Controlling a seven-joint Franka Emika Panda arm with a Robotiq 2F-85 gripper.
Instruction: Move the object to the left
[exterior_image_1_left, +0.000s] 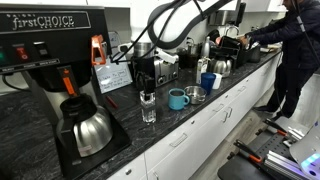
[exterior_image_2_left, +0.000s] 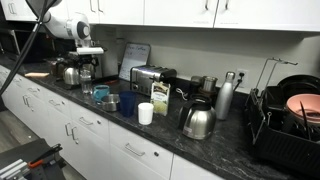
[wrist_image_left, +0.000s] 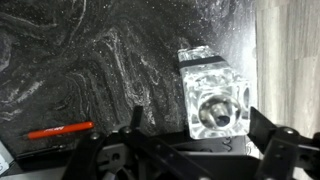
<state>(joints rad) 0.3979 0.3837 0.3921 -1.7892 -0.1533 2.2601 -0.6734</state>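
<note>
Filling the wrist view, the dark marbled stone countertop (wrist_image_left: 90, 60) lay beneath the black Robotiq gripper (wrist_image_left: 185, 152), whose jaws were spread wide and empty. The small clear drinking glass (wrist_image_left: 213, 100) stood upright right of centre, below the gap between them, long axis vertical, mouth facing up.

Clear, smooth glass (wrist_image_left: 213, 95); glossy black marbled stone countertop (wrist_image_left: 100, 60).
</note>
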